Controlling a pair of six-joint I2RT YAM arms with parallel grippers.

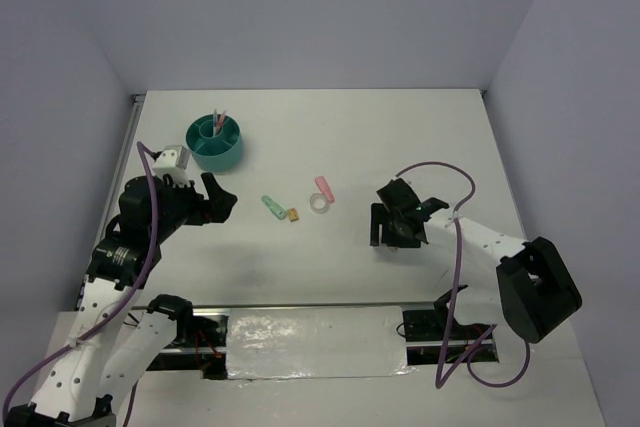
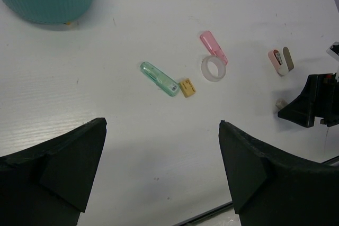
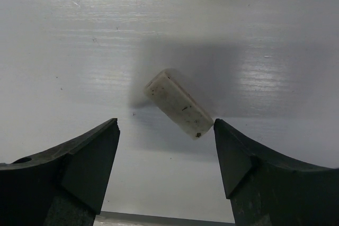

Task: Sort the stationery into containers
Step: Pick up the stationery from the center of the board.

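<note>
White table (image 3: 79, 35), right claw (image 3: 165, 125) spread above beige block (image 3: 179, 103)

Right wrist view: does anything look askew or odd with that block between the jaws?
The beige block lies diagonally between the open right gripper's jaws, one end nearly at a finger; dark specks mark it.

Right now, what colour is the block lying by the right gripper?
The block is beige, off-white with dark specks; the right wrist view shows it best.
</note>
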